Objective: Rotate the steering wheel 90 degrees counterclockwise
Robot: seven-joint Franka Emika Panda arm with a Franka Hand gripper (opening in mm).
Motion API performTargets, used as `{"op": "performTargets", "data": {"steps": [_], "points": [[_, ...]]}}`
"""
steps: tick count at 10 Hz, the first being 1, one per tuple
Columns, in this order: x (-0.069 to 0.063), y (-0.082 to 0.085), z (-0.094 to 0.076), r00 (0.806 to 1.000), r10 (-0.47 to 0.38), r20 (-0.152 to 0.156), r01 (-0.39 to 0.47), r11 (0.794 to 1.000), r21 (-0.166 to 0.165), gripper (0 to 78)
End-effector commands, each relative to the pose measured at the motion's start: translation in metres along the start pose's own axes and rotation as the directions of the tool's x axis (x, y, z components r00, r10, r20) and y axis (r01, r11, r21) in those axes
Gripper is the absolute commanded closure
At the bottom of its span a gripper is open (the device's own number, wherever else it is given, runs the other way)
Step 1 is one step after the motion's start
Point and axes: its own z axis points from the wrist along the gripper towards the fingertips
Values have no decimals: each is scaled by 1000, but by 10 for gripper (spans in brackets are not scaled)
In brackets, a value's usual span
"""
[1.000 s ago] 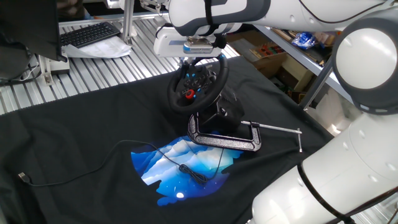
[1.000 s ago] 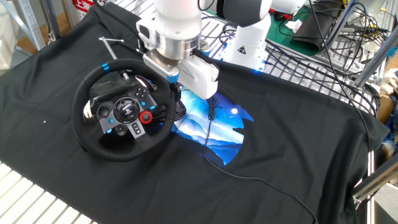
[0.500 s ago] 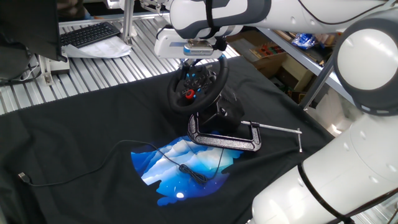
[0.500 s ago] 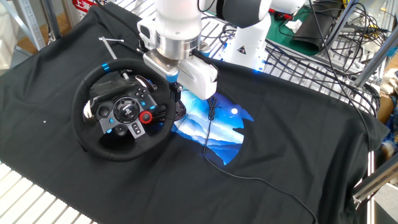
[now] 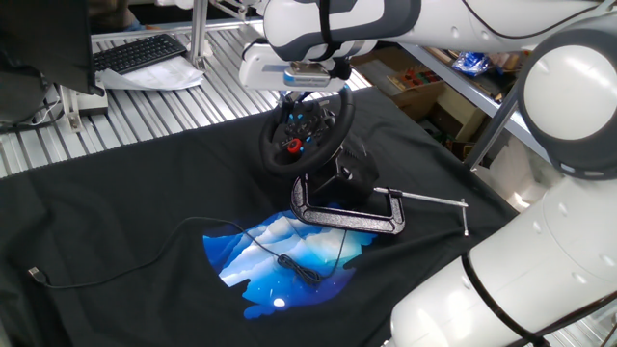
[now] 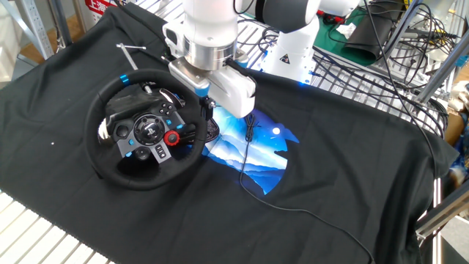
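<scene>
One steering wheel (image 6: 143,130), one gripper (image 6: 207,97)

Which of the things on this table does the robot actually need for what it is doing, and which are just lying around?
Needed for the job:
- the steering wheel, which it has to turn
- the gripper, right at the wheel's rim; it is shut

Just lying about:
- the metal C-clamp beside the wheel's base
- the thin black cable
- the black cloth with a blue print
- the keyboard at the back

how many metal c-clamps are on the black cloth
1. The metal C-clamp with a long screw rod sits on the black cloth beside the black steering wheel, at its base. Others may be hidden behind the arm.
</scene>
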Motion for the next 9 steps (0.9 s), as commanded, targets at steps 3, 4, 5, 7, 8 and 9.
{"op": "performTargets", "data": {"steps": [3,4,5,7,8,9], "points": [[-1,0,-1,985,174,-10,-174,985,2,776],[-1,0,-1,984,180,-10,-180,984,1,776],[-1,0,-1,982,187,-6,-187,982,5,776],[-1,0,-1,980,201,-5,-201,980,9,776],[-1,0,-1,978,208,-4,-208,978,10,776],[-1,0,-1,979,206,-2,-206,979,11,776]]}}
